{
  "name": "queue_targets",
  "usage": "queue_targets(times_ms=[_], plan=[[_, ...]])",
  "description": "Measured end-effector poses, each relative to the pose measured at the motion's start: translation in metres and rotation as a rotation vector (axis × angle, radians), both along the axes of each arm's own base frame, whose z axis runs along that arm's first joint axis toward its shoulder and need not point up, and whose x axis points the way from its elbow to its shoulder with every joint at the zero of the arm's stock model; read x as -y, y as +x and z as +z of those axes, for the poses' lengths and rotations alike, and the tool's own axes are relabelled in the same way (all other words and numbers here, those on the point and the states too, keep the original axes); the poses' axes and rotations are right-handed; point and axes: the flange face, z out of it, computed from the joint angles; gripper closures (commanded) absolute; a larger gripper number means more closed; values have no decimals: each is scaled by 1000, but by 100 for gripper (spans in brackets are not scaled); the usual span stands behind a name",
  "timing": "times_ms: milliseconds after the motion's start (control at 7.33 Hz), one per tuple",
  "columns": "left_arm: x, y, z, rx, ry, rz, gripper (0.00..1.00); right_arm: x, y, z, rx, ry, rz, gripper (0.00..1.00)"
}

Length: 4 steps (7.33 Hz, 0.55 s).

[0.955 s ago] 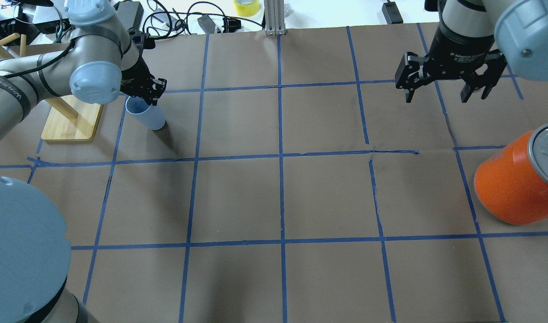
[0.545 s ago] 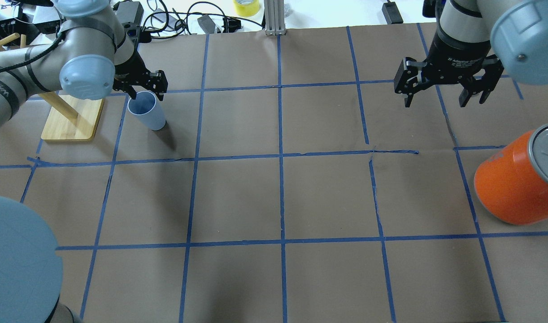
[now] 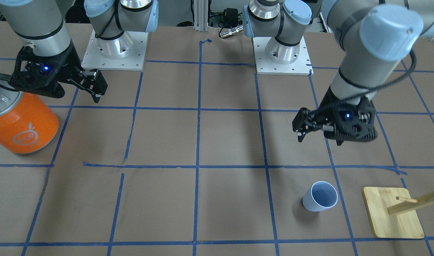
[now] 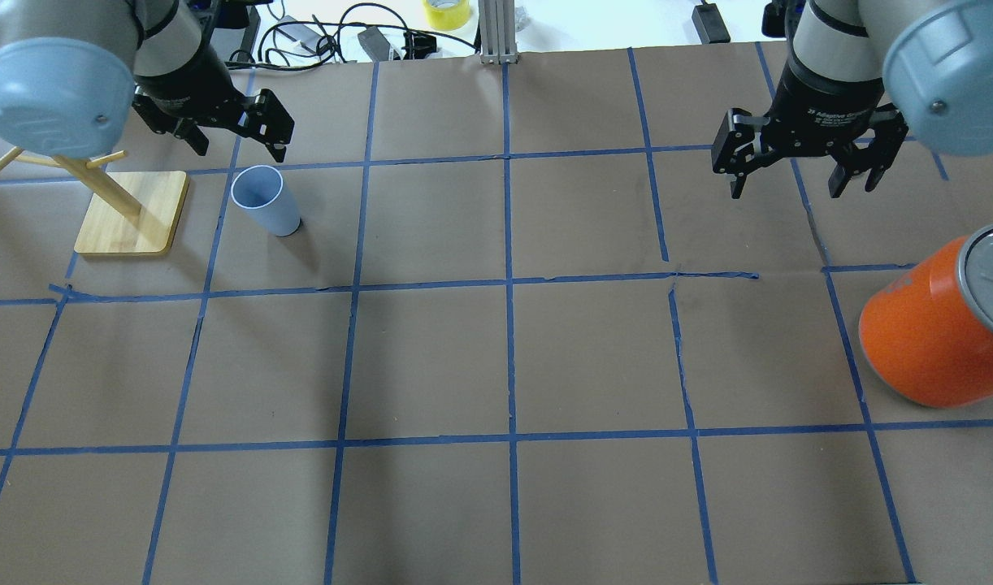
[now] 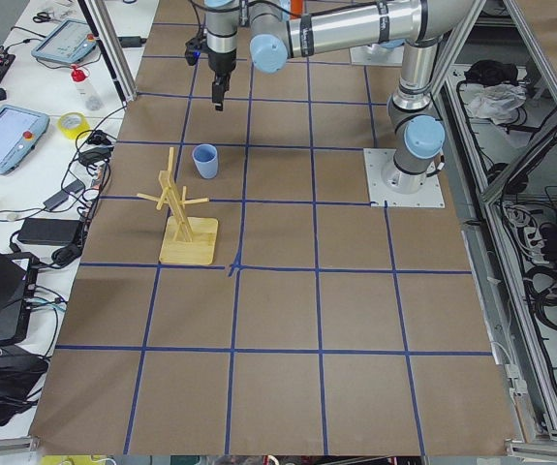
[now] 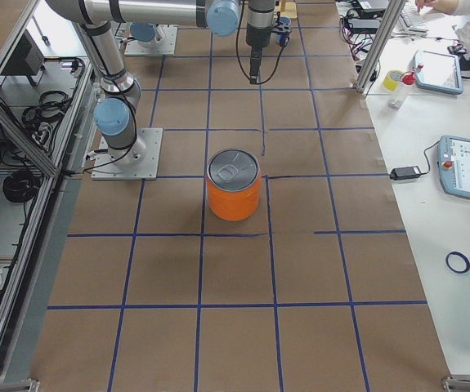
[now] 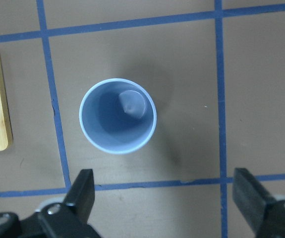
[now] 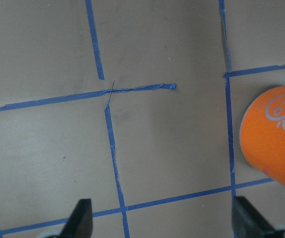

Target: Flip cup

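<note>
The cup (image 4: 265, 199) is a small pale blue tumbler standing upright, mouth up, on the brown paper; it also shows in the front view (image 3: 320, 196) and the left side view (image 5: 205, 160). My left gripper (image 4: 238, 146) is open and empty, raised above and just behind the cup, not touching it. In the left wrist view the cup (image 7: 117, 115) lies ahead of the open left gripper (image 7: 164, 193), mouth facing the camera. My right gripper (image 4: 789, 183) is open and empty, far to the right, hovering over bare paper (image 8: 162, 220).
A large orange can (image 4: 927, 341) (image 3: 21, 122) with a silver top stands at the right edge, near my right gripper. A wooden peg stand (image 4: 131, 213) sits left of the cup. Cables and a tape roll (image 4: 446, 12) lie beyond the table's far edge.
My left gripper, which was at the cup's rim, has let go, lifted and drawn back toward the far edge. The cup stays upright. The right gripper has hardly moved.
</note>
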Motion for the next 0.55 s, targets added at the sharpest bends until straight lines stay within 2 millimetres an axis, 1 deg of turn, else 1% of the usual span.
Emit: queue_targets(times_ms=[136,273,409,545], plan=[[-23,-11,25,1,-8,-15,0,-1,0,-4,-2,9,-1,0],[-43,-18,40,0,5,-26,0,-2,-1,-9,-3,18,-1,0],[-60,-25,48,-2,20,-38,0,-2,-1,-11,-4,23,-1,0],[-70,-32,52,-3,31,-47,0,-3,-1,-12,-5,25,-1,0]])
